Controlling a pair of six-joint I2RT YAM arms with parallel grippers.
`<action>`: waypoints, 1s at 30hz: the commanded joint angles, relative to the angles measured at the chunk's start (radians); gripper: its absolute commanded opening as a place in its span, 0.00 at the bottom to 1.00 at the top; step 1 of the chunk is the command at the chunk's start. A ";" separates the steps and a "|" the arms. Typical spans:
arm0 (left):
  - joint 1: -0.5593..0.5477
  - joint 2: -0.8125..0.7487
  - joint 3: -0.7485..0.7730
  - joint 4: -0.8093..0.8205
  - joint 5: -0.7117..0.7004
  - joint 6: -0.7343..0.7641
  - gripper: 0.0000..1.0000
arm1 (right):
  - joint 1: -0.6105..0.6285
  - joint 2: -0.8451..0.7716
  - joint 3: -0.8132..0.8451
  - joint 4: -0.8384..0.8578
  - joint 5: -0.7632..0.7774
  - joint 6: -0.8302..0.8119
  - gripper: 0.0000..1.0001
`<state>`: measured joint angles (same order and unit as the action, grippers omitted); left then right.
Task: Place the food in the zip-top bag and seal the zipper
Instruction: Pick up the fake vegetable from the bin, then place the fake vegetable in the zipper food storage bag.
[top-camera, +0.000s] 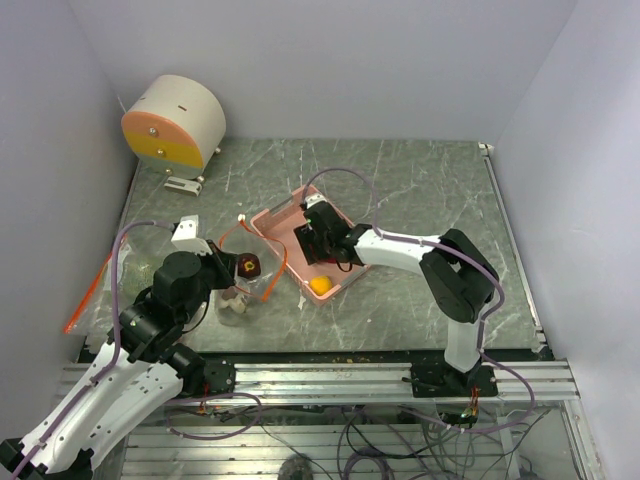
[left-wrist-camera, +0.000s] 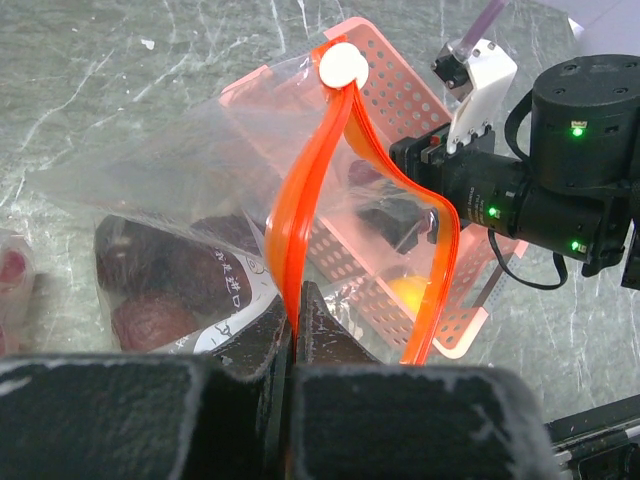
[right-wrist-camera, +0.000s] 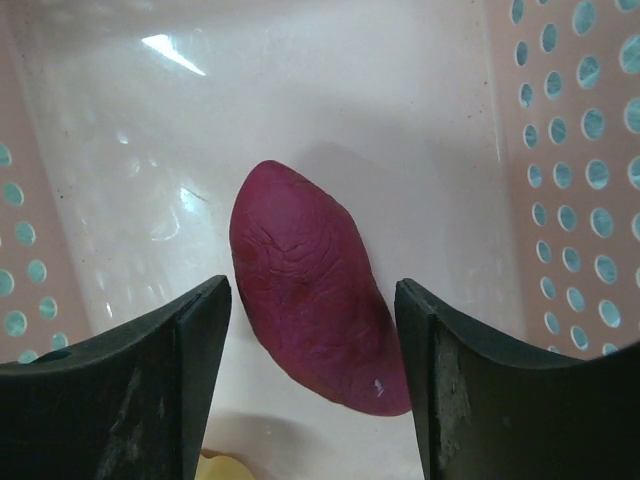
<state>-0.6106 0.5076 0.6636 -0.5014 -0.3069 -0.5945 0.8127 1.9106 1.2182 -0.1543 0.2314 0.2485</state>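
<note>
The clear zip-top bag (left-wrist-camera: 180, 170) lies left of the pink basket (top-camera: 275, 215), its mouth gaping toward it. My left gripper (left-wrist-camera: 295, 300) is shut on the orange-red zipper strip (left-wrist-camera: 300, 200) and holds it up; it also shows in the top view (top-camera: 232, 266). Dark purple and red pieces (left-wrist-camera: 170, 285) sit inside the bag. My right gripper (right-wrist-camera: 312, 290) is open and low in the basket, its fingers on either side of a magenta piece (right-wrist-camera: 310, 320) without touching it. A small orange-yellow fruit (top-camera: 320, 285) lies at the basket's near end.
A cream and orange drum (top-camera: 175, 122) stands at the back left with a small white part (top-camera: 185, 183) before it. Another orange strip with clear plastic (top-camera: 88, 290) lies at the table's left edge. The right arm's wrist (left-wrist-camera: 570, 170) is close beyond the bag's mouth.
</note>
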 joint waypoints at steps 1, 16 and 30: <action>0.000 -0.011 0.019 0.008 0.018 -0.004 0.07 | -0.004 -0.016 -0.022 0.044 -0.028 -0.031 0.66; 0.000 -0.024 0.021 -0.005 0.015 -0.008 0.07 | 0.006 -0.357 -0.087 0.109 -0.222 0.019 0.13; 0.000 -0.001 0.014 0.031 0.035 -0.023 0.07 | 0.158 -0.448 -0.131 0.526 -0.670 0.172 0.21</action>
<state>-0.6106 0.4984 0.6636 -0.5159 -0.3046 -0.6044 0.9333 1.3724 1.0832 0.2504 -0.3729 0.3447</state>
